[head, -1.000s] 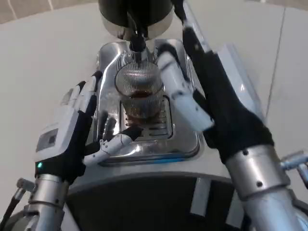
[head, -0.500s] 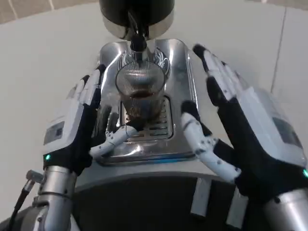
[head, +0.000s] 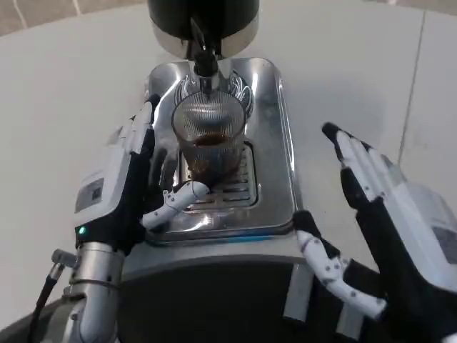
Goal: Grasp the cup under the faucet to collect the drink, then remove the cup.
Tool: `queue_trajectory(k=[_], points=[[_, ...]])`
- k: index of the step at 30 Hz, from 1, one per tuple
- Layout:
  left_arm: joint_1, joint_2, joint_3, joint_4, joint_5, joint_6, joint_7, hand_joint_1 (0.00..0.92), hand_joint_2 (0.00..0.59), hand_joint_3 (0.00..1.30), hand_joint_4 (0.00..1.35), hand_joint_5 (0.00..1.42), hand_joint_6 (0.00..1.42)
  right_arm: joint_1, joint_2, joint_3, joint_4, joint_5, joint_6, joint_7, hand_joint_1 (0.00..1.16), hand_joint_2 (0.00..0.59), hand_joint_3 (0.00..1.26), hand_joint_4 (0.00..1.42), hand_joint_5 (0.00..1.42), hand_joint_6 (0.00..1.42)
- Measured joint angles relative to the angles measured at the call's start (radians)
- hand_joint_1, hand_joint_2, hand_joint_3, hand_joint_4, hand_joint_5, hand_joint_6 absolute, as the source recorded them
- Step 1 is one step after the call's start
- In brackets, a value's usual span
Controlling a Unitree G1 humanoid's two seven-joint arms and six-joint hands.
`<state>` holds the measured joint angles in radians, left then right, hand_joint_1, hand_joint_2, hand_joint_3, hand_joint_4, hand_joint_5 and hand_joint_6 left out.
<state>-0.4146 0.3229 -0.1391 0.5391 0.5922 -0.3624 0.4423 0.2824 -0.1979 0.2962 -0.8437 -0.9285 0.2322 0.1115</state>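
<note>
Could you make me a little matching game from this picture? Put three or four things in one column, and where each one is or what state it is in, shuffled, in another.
Things:
1. cup
2. faucet
3. left hand
4. right hand

Places or states:
A. open, out to the right of the machine, holding nothing
B. black spout directly above the glass
C. ribbed glass with dark drink in the bottom, standing on the drip tray
D. beside the glass on its left, thumb reaching toward its base

Pairs: 1-C, 2-B, 3-D, 4-A
</note>
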Motion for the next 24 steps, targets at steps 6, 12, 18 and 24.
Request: queue_trajectory(k=[6,12,18,24], points=[[-0.027,-0.016,-0.010,0.051,0.000,-0.013,0.019,0.005,0.026,0.00,0.00,0.06,0.06,0.092,-0.033,-0.054,0.089,0.012,-0.114,-0.111,0.42,0.508,0.00,0.00,0.00,0.00],[-0.057,-0.027,-0.027,0.098,0.000,-0.022,0.036,0.005,0.026,0.00,0.00,0.06,0.07,0.111,-0.042,-0.060,0.168,-0.019,-0.142,-0.141,0.42,0.502,0.00,0.00,0.00,0.00],[-0.074,-0.029,-0.030,0.152,-0.002,-0.032,0.063,0.026,0.022,0.00,0.00,0.10,0.10,0.098,-0.044,-0.059,0.224,-0.028,-0.148,-0.141,0.41,0.499,0.00,0.00,0.00,0.00],[-0.089,-0.031,-0.038,0.162,0.000,-0.036,0.104,0.073,0.025,0.00,0.00,0.13,0.13,0.097,-0.047,-0.061,0.252,-0.024,-0.148,-0.138,0.39,0.480,0.00,0.00,0.00,0.00]])
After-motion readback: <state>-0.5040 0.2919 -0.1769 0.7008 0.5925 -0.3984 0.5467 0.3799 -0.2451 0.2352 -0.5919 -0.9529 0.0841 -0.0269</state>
